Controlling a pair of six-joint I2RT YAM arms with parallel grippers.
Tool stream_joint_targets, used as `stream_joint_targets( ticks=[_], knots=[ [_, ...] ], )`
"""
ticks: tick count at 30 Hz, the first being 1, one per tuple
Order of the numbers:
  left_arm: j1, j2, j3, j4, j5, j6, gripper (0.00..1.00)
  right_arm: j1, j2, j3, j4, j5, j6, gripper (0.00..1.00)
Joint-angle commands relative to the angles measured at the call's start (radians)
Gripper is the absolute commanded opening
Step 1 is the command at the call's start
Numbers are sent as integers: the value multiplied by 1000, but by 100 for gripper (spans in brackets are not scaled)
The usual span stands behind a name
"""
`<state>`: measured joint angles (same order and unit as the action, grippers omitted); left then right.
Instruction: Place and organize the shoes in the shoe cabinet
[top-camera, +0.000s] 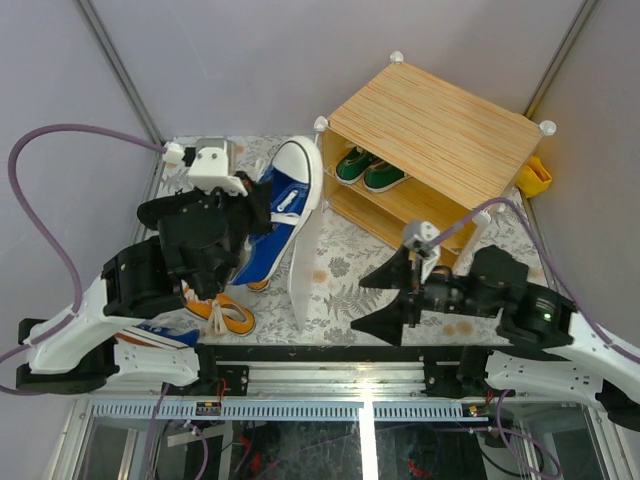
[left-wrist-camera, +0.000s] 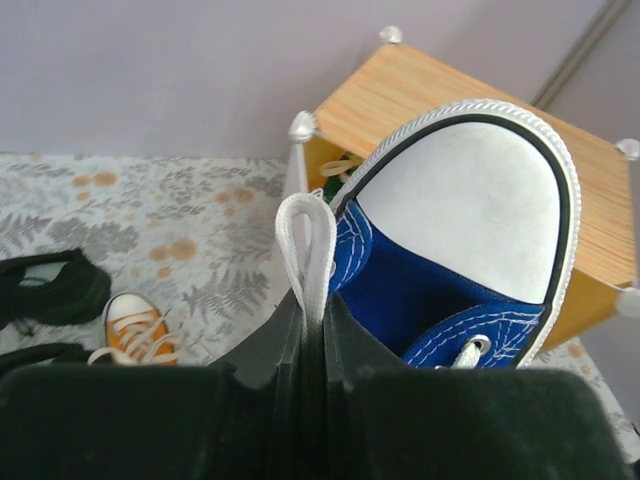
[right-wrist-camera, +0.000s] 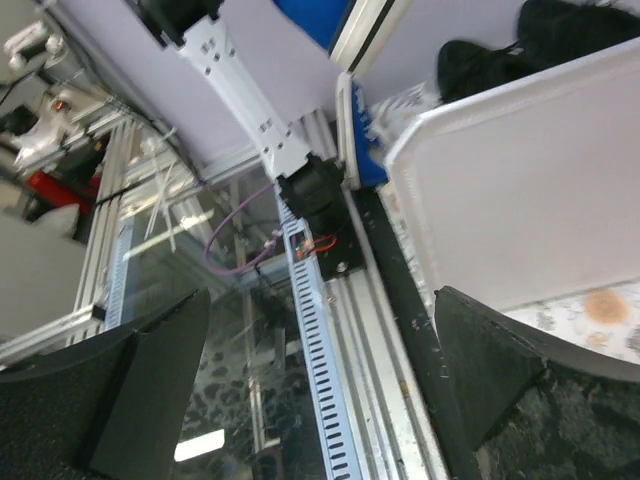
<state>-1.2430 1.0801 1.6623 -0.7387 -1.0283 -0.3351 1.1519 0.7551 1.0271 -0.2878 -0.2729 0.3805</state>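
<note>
Left gripper (left-wrist-camera: 312, 310) clamped on white lace (left-wrist-camera: 307, 235), blue sneaker (top-camera: 283, 205) tilted toe-up just left of the shoe cabinet (top-camera: 440, 130) | right gripper (top-camera: 388, 295) jaws wide, empty, before cabinet | green pair (top-camera: 368, 170) on upper shelf

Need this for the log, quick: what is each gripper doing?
Left gripper: shut on the blue shoe, pinching its lace.
Right gripper: open, empty.
</note>
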Motion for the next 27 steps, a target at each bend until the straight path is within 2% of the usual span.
stream_joint_targets(
  ticks=[1, 4, 7, 10, 14, 21, 27],
  knots=[
    [-3, 72, 132, 181, 99, 100, 0, 2, -95, 120, -144, 204, -24, 100],
    [-4, 139, 205, 186, 165, 104, 0, 2, -159, 175, -275, 461, -22, 100],
    [-3, 191, 254, 208, 238, 85, 0, 2, -238, 195, -348, 634, -27, 100],
    [-4, 173, 155, 362, 322, 66, 0, 2, -298, 196, -394, 725, -33, 100],
    [-3, 159, -125, 580, 373, -14, 0, 2, -311, 200, -419, 744, -32, 100],
    [-4, 231, -405, 701, 411, -197, 0, 3, -281, 232, -435, 744, -49, 100],
    [-4, 312, -525, 679, 413, -342, 0, 2, -290, 217, -421, 744, -55, 100]
  ],
)
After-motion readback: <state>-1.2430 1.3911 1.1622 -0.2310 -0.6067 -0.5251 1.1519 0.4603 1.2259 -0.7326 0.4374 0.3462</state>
